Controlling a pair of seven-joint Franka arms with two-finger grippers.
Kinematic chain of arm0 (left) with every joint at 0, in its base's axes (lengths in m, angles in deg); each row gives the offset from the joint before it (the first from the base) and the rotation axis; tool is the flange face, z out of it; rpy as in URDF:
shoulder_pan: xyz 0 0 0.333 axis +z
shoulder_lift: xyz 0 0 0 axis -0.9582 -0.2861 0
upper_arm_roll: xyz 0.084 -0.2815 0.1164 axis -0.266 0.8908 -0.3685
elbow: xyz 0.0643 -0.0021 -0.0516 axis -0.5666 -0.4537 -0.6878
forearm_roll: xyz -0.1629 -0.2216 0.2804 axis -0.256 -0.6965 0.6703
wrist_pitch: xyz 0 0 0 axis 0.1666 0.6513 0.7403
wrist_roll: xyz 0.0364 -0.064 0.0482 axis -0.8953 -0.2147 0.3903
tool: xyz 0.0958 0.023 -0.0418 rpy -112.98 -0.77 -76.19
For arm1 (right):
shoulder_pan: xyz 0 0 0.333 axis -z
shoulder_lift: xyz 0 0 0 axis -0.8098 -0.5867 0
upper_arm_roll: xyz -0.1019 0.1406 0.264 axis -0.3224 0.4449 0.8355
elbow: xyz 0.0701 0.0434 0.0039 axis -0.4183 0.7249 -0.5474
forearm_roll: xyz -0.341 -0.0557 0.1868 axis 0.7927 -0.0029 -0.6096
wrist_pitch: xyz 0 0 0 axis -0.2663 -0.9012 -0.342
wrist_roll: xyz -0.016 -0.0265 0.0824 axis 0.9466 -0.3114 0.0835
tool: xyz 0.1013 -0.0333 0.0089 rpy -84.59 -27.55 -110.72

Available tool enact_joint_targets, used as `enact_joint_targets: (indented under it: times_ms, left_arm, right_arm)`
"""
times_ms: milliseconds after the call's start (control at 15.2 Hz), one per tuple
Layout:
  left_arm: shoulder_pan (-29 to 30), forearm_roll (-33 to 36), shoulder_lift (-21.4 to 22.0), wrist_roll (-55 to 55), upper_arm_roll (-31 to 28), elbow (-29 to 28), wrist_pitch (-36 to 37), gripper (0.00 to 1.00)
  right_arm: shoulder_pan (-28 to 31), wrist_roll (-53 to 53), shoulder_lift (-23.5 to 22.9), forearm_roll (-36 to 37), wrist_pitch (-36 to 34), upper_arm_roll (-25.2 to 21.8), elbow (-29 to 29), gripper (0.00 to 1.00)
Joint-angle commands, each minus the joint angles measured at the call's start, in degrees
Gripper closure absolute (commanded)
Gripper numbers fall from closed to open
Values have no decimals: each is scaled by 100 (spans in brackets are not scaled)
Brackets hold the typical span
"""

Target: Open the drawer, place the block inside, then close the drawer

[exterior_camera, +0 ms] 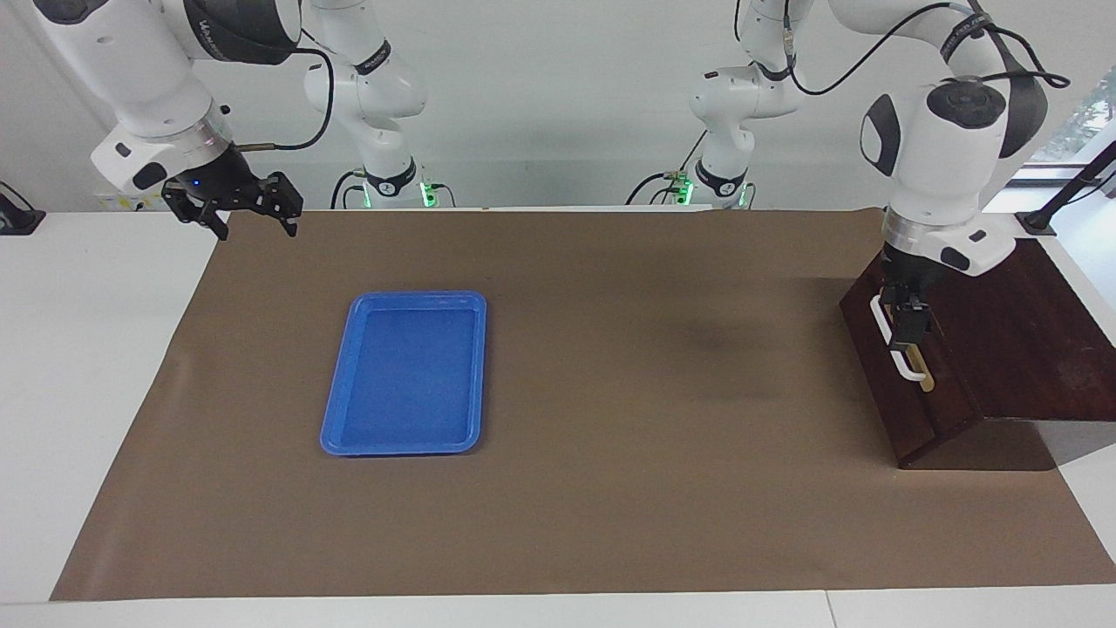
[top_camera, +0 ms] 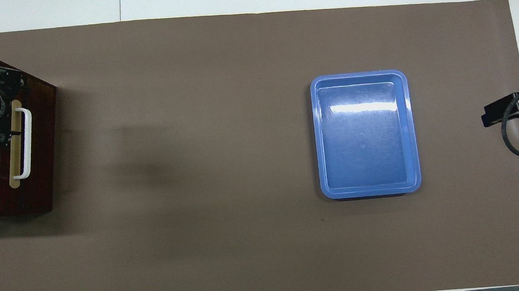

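A dark brown wooden drawer (exterior_camera: 915,375) sits pushed shut in its matching box at the left arm's end of a table covered in brown paper (exterior_camera: 610,392). The left gripper (exterior_camera: 907,327) hangs just above the drawer's white bar handle (exterior_camera: 898,353), fingers apart and holding nothing. The right gripper (exterior_camera: 253,222) waits over the paper's edge at the right arm's end, fingers spread and empty. A blue plastic tray (exterior_camera: 475,375) lies bare between them, nearer the right arm. The yellow block is nowhere in view — likely shut inside the drawer, though that cannot be confirmed. The risk from here: the left gripper's fingers sit so close to the handle that a sideways move could snag the bar and drag the drawer open again — or shift the whole box.
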Motion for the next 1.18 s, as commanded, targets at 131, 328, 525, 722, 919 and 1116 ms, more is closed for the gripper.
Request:
enact_joint_targets:
  times_ms: [131,328,525,722,919,1116]
  left_arm:
    - [-510,-545,136,-1812,-23,390,769,0]
    - [-537,-914,127,-3379,-32,749,1253,0]
    - [-467,-1012,135,-4863,-50,953,1824,0]
    - [-362,-1003,162,-6173,-137,997,2238,0]
    - [95,-1012,215,-7299,-129,953,2528,0]
    - [324,-1081,381,-7610,-129,673,2520,0]
  right_arm:
    - [76,-125,125,74,10,55,132,0]
    - [76,-125,125,74,10,64,132,0]
    - [76,-125,125,74,10,56,131,0]
    - [76,-125,125,74,10,64,132,0]
    - [76,-125,125,74,10,64,132,0]
    - [68,-125,125,74,10,64,123,0]
